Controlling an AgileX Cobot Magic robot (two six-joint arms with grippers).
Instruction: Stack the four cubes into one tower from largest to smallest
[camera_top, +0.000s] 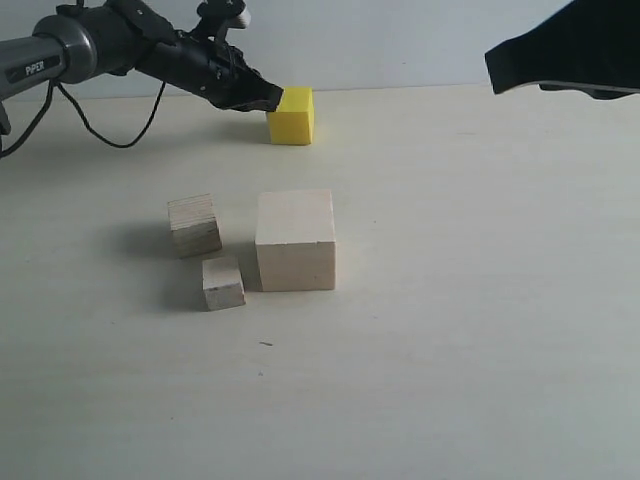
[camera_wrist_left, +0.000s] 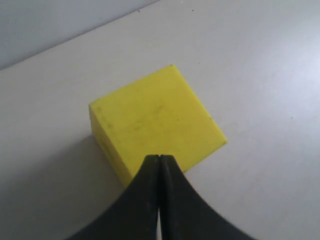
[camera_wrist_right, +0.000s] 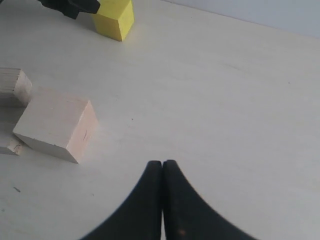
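Smallest pale cube (camera_top: 223, 283), foreground; we see left fingers (camera_wrist_left: 147, 195), together, at yellow cube (camera_top: 291, 115), probably to nudge it; right fingers (camera_wrist_right: 150, 200) together.

Yellow cube (camera_top: 291, 115) sits apart behind large pale cube (camera_top: 295, 240), plywood cube (camera_top: 194, 225), smallest cube (camera_top: 223, 283)

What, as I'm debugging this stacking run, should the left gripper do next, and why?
Probably open the left gripper: its jaws are shut with the tip by the yellow cube, so it cannot grasp it. The large pale cube has nothing stacked on it.
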